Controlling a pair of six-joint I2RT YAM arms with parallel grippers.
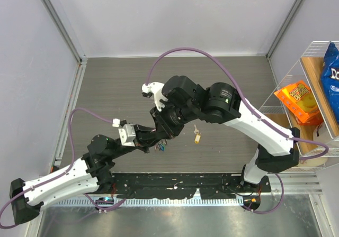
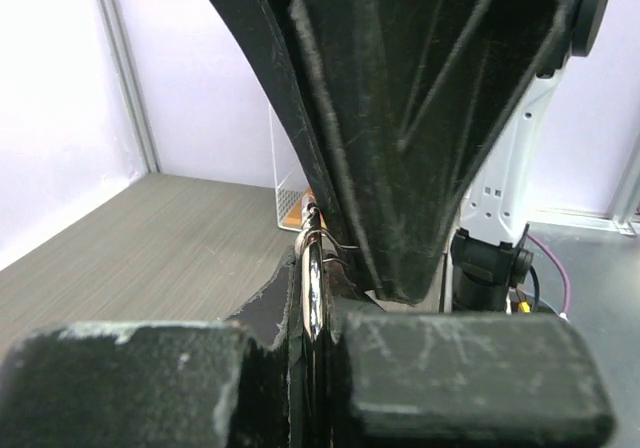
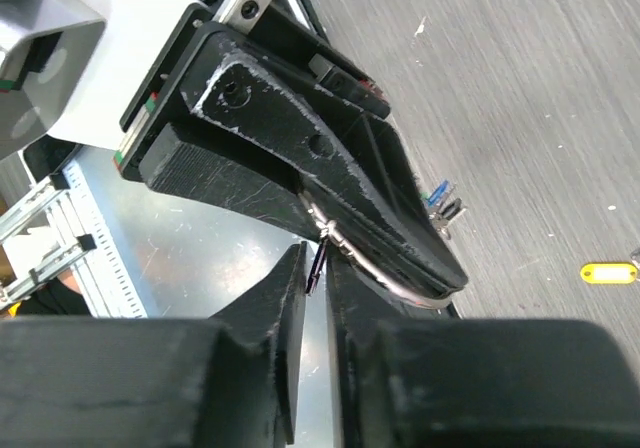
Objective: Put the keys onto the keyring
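**Ring pinched in L gripper, R gripper right at it**

L gripper [image 2: 315, 318] jaws are clamped on the keyring [image 2: 313, 286], ring edge-on & upright, up off the table [image 1: 116, 83]. A few keys [image 1: 160, 148] dangle under it. R gripper [image 3: 318, 293] tips sit just beside the ring, jaws nearly together w/ a thin dark strip [image 3: 318, 266] between them; can't tell what it is. One yellow-headed key [image 1: 197, 137] lies alone on the table, just right of the grippers.

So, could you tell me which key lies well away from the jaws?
The yellow-headed key, alone on the table; the other keys bunch beside the jaws.
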